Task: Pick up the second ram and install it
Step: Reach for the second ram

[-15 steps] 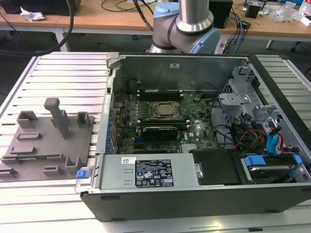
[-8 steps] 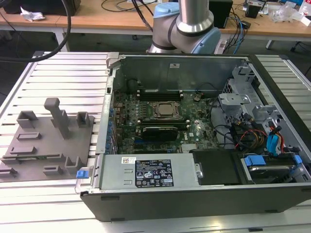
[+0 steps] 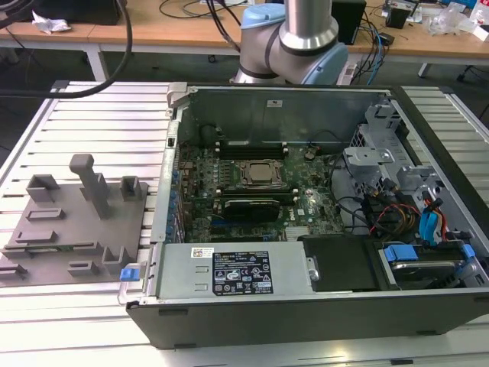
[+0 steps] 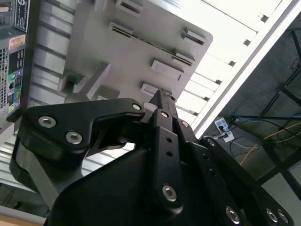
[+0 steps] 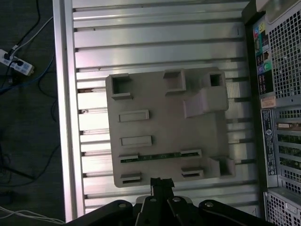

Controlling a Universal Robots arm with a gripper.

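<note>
1. Gripper [image 5: 159,182]: hung above the holder's edge in the first wrist view. Its fingertips were drawn together with nothing between them.
2. Ram [image 5: 150,157]: a thin green stick, stood on edge in the holder and bridging two slotted cradles. It sat near the fingertips, untouched and not yet lifted.
3. Holder [image 3: 76,222]: a grey block with posts and pockets, flat on the table, at nine o'clock from the case in the exterior view.
4. Table [image 3: 92,99]: ribbed aluminium.
5. Case [image 3: 321,317]: open on its side, with the board [image 3: 306,206] exposed within.
6. Arm [image 3: 294,34]: its base stood at twelve o'clock from the case.

Handling note, as a judgement: the pick looked to call for fingers opened wider than the stick's thickness. The pads should sit parallel to its long faces and centred along its length (an off-centre grip would likely tip it). A straight descent and a straight lift would have kept it from binding in the cradles. The chips were best spared hard pressure.
</note>
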